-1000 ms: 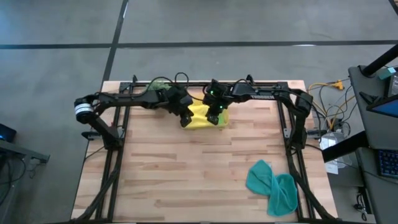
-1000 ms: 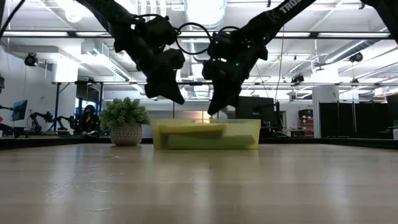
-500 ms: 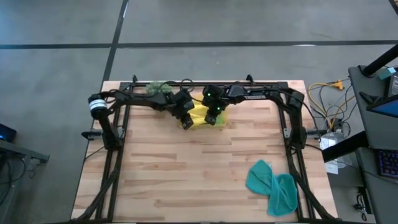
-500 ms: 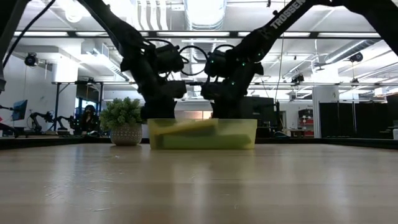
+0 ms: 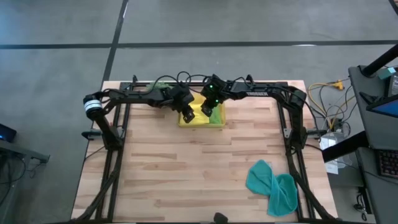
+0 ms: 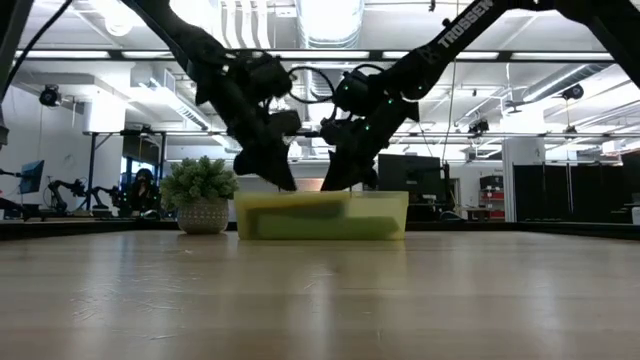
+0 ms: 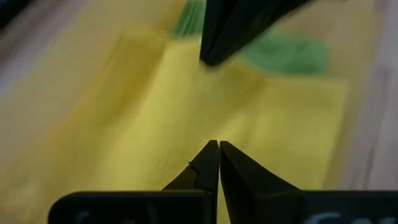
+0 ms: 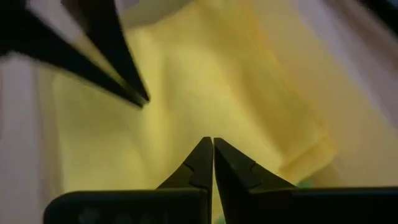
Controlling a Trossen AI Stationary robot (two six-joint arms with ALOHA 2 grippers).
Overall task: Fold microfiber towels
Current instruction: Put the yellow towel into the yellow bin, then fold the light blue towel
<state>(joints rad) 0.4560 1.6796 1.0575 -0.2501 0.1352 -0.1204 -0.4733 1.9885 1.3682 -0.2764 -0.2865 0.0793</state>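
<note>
We see the left tool [image 5: 187, 116] and right tool [image 5: 206, 109] pinched shut, holding nothing, above the yellow towel [image 5: 198, 116] in the tray [image 6: 395, 215], probably to press it flat

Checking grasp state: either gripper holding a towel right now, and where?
Nothing held. Left gripper and right gripper are shut and empty above the yellow towel.

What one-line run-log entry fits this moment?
left gripper: shut, over tray | right gripper: shut, over tray | yellow towel: in tray | teal towel: unfolded, table's right corner
</note>
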